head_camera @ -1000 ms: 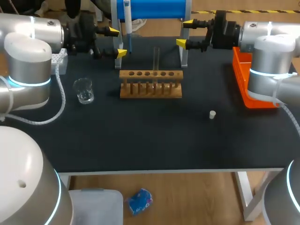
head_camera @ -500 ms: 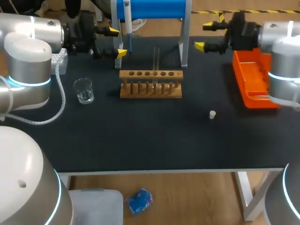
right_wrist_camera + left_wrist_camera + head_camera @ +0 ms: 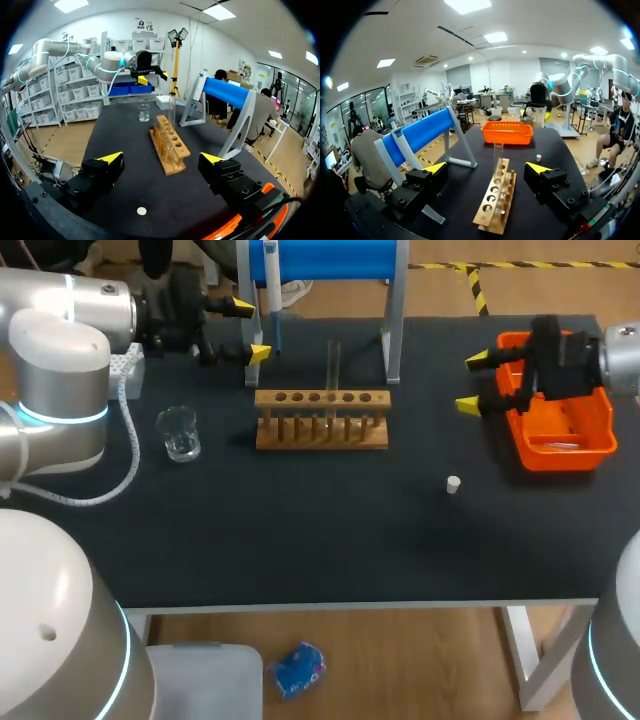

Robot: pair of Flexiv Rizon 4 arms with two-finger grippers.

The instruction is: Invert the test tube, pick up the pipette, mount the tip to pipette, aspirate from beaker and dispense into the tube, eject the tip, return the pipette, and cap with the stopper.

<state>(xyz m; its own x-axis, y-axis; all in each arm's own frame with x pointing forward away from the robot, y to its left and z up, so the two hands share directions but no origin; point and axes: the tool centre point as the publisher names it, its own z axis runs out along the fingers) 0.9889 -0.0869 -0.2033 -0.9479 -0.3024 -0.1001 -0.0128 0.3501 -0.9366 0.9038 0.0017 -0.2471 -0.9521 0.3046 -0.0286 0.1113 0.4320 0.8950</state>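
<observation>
Next, pipette behind rack: looks light, stiff; best grab thick handle. Left jaws, right jaws apart, empty.

Silver arm, black yellow-tipped gripper

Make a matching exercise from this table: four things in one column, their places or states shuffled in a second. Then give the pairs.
1. beaker
2. stopper
3. test tube
4. right gripper

A. standing in the wooden rack
B. open, beside the orange bin
C. lying loose, in front and to the right of the rack
D. left of the rack

Pairs: 1-D, 2-C, 3-A, 4-B
</observation>
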